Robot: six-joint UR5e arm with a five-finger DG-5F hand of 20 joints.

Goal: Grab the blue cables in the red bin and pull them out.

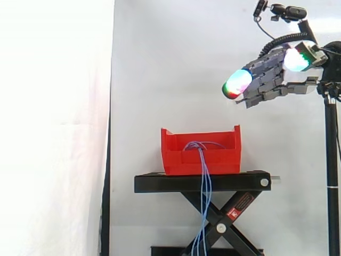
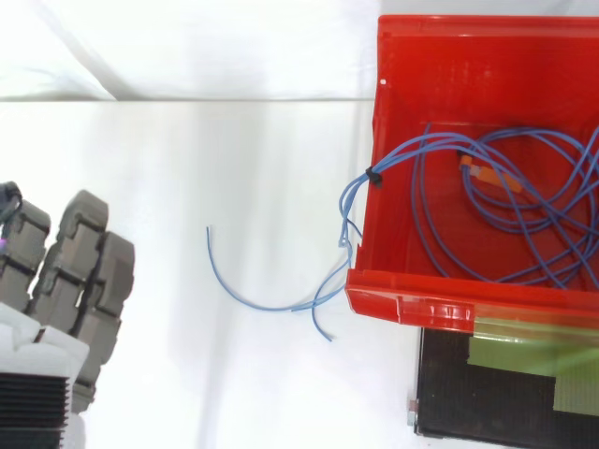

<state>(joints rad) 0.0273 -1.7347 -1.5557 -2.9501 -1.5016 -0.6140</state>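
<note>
A red bin (image 1: 201, 156) stands on a black scissor stand (image 1: 202, 182); seen from above, the bin (image 2: 402, 299) holds a coil of thin blue cables (image 2: 510, 201) with an orange tag. Several cable strands spill over the bin's front lip (image 1: 203, 160) and hang down past the stand, their ends trailing (image 2: 253, 301) beside the bin. My hand (image 1: 266, 74) hovers high above and to the right of the bin, well apart from it, fingers straight and holding nothing, glowing pads (image 1: 237, 82) pointing left. From above, the hand (image 2: 70, 281) sits at the lower left, far from the bin.
A white curtain forms the backdrop. A black pole (image 1: 331, 160) with a camera mount rises at the right edge. The stand's black top with a greenish patch (image 2: 524, 355) lies just below the bin's front.
</note>
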